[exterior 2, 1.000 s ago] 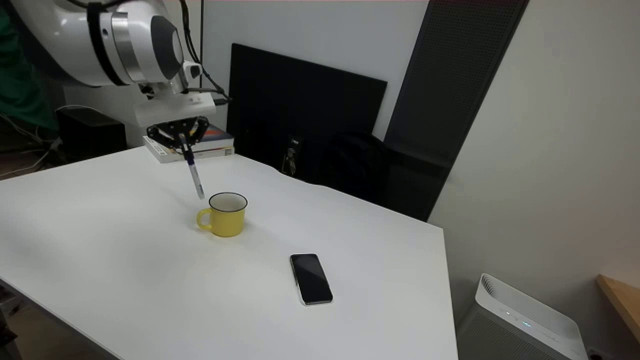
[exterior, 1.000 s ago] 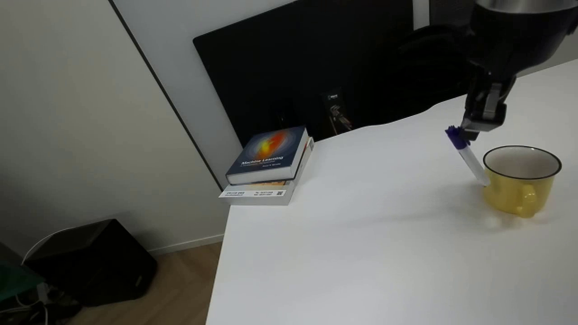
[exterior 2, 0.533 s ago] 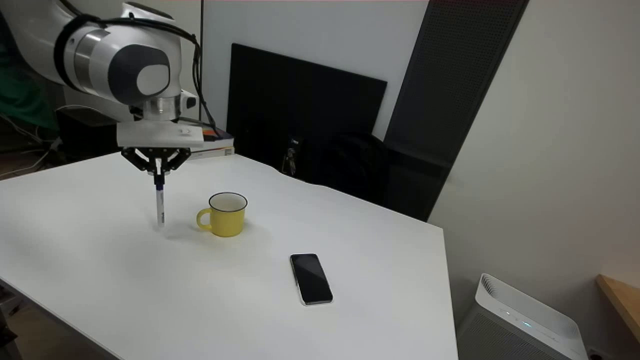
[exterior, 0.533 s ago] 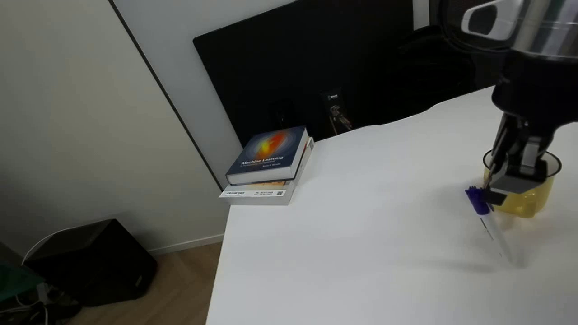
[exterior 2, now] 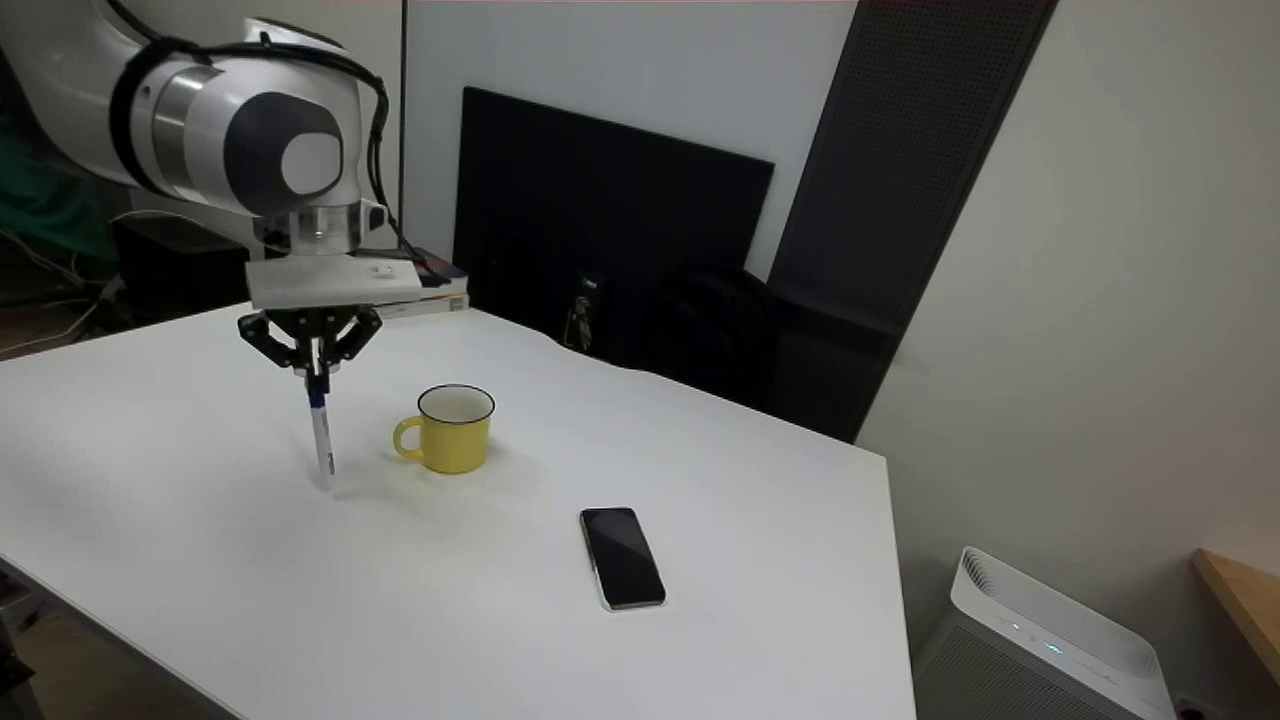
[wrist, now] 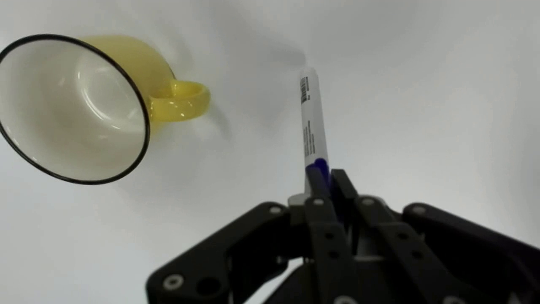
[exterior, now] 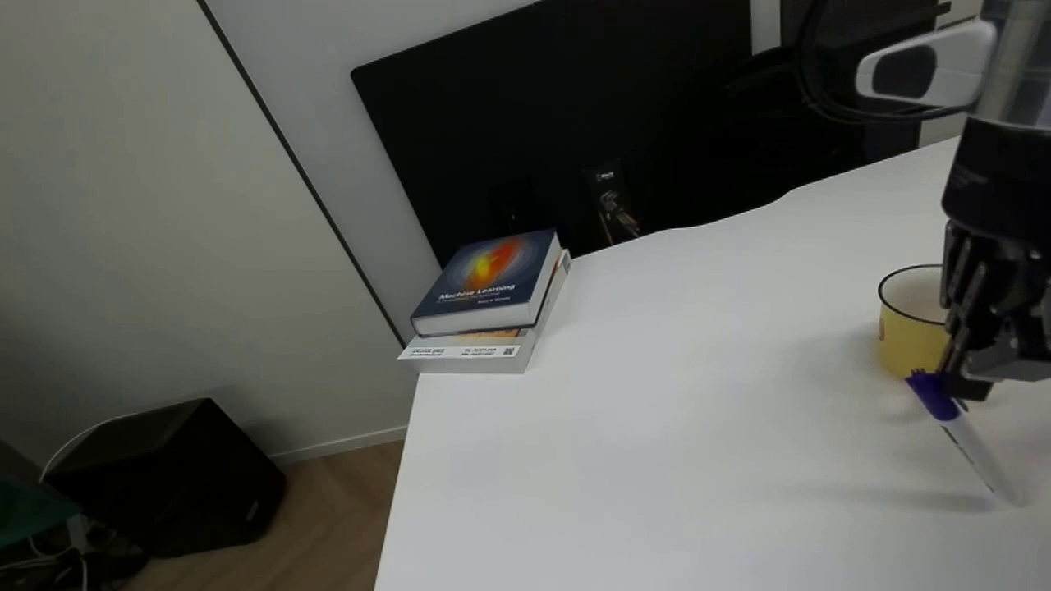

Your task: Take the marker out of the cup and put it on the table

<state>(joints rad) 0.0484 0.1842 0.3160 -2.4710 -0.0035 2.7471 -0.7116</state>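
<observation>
Marker (wrist: 313, 118) and gripper (wrist: 328, 176) meet at the lower middle of the wrist view: the jaws are pinched on the purple cap (wrist: 322, 164), with no more than its own thickness between them. From there the marker's white end points toward the top of the frame. In an exterior view the cup (exterior 2: 455, 447) stands upright left of centre, and the marker is farther left, outside it and apart from it, slightly tilted. Its lower end is touching the table (exterior 2: 480, 600) or just over it (the tip is blurred there, so I cannot tell contact from a small gap). Taking out looks done, then; putting down looks to be the step in hand. The next move, I judge, calls for parting the jaws, gently, with the marker still about as steep as it is now. Let go at this steep angle, it would probably topple and might roll.
</observation>
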